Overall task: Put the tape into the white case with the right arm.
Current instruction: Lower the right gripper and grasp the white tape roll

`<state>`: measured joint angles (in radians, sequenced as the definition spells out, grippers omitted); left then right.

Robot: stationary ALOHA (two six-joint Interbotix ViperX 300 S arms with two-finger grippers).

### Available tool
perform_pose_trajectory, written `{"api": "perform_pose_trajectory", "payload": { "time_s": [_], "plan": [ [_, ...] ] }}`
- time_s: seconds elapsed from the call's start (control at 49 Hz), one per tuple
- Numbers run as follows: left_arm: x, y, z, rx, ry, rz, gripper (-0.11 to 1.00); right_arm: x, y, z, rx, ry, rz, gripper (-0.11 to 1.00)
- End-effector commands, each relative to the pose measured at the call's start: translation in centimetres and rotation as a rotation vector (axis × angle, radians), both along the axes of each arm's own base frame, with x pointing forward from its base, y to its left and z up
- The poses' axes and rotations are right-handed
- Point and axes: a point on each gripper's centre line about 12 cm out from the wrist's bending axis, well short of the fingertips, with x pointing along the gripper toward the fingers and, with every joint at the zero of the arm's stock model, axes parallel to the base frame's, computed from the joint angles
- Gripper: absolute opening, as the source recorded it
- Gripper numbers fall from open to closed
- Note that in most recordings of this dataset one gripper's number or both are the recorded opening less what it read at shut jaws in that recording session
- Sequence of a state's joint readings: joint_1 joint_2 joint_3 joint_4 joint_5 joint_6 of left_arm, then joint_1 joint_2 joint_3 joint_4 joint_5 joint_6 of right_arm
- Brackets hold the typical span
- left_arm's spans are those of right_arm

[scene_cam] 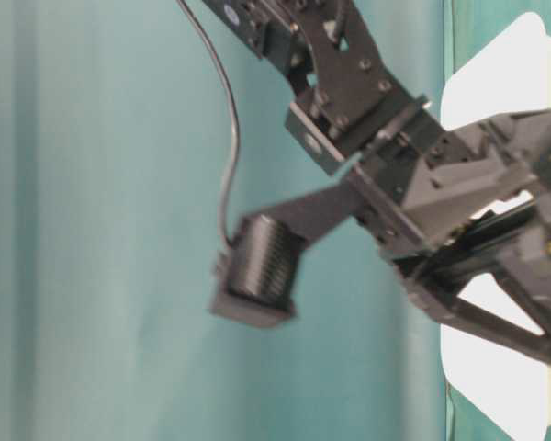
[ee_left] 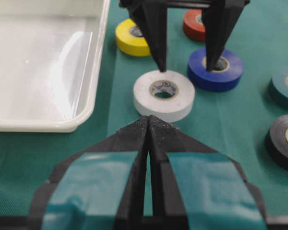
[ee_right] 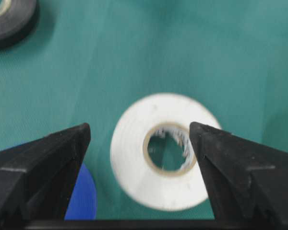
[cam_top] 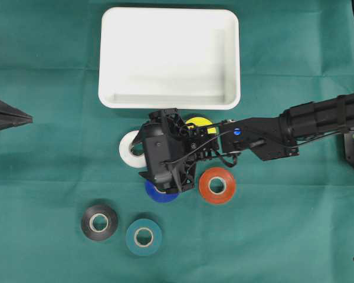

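Note:
The white case (cam_top: 169, 100) lies at the back centre of the green cloth with nothing in it. My right gripper (cam_top: 140, 156) reaches in from the right and hangs open over the white tape (cam_top: 128, 151), holding nothing. In the right wrist view the white tape (ee_right: 134, 158) lies below and between the two black fingers, partly under the right one. From the left wrist view, one black finger (ee_left: 156, 43) points at the white tape's (ee_left: 164, 103) far rim, and the other is over the blue tape (ee_left: 230, 72). My left gripper (ee_left: 149, 122) is shut and empty, well away from the white tape.
Round the white roll lie a yellow tape (cam_top: 200, 122), a blue tape (cam_top: 159, 194), an orange-red tape (cam_top: 217, 185), a black tape (cam_top: 99, 221) and a teal tape (cam_top: 143, 236). The left gripper (cam_top: 23, 118) sits at the left edge. The table-level view is filled by the right arm (scene_cam: 395, 184).

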<state>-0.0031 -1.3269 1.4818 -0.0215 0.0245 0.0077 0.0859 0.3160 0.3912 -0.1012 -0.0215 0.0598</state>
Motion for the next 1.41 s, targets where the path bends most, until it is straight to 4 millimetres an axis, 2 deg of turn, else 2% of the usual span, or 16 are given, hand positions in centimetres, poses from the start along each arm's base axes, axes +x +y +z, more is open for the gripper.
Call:
{"api": "perform_pose_trajectory", "payload": {
  "time_s": [0.0, 0.143, 0.776, 1.123, 1.389],
  "plan": [
    [0.1, 0.0, 0.4, -0.002, -0.011, -0.001, 0.0, 0.7, 0.2, 1.4, -0.008, 0.025, -0.002, 0.54],
    [0.1, 0.0, 0.4, -0.002, -0.012, -0.001, 0.0, 0.9, 0.2, 1.3, -0.025, 0.121, -0.011, 0.54],
    [0.1, 0.0, 0.4, -0.002, -0.012, -0.001, 0.0, 1.8, 0.3, 0.4, -0.023, 0.111, -0.008, 0.54],
    [0.1, 0.0, 0.3, -0.003, -0.009, -0.001, 0.0, 2.4, 0.4, -1.1, -0.022, 0.123, -0.008, 0.54],
    [0.1, 0.0, 0.3, -0.003, -0.011, -0.001, 0.0, 2.6, 0.3, -0.7, 0.005, 0.153, -0.043, 0.54]
  ]
}}
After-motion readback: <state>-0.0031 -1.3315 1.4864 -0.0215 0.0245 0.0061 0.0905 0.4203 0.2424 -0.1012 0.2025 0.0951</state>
